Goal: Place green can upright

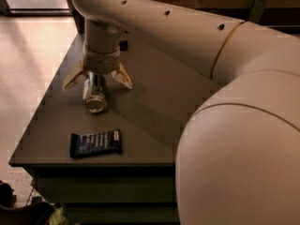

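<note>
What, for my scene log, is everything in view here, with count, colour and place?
green can: one, dark green and silver, lying on its side on the left part of the table, shiny end toward the camera
snack wrapper: one, dark blue, flat near the table's front edge, in front of the can
small dark object: one, blackish, on the far part of the table behind the arm; cannot tell what it is
table: one, grey-brown, fills the middle of the view
floor: pale, to the left of the table
arm: one, cream, reaching in from the right over the table
tool: one, cream, open, over the can's far end with a finger on either side
</note>
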`<state>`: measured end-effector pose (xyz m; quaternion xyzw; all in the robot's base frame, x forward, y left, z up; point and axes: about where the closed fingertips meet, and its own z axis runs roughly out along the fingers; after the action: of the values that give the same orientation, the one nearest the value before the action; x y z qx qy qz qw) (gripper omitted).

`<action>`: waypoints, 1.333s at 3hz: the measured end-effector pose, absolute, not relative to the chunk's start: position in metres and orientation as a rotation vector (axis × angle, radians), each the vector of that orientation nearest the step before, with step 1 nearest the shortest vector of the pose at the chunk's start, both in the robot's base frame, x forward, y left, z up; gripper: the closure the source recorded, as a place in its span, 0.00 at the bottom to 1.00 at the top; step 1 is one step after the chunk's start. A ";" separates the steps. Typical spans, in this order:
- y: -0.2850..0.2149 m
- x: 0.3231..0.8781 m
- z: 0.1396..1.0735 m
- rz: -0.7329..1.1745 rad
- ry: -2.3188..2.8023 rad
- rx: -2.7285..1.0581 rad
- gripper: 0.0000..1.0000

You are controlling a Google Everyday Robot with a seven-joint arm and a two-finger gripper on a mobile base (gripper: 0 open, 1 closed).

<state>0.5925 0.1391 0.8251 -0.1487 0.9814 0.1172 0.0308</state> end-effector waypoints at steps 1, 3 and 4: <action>0.139 0.592 0.824 0.358 3.026 -0.462 0.34; 0.140 0.592 0.825 0.358 3.027 -0.463 0.81; 0.140 0.592 0.823 0.357 3.028 -0.464 1.00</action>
<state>0.5915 0.1403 0.8234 -0.1505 0.9814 0.1156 0.0286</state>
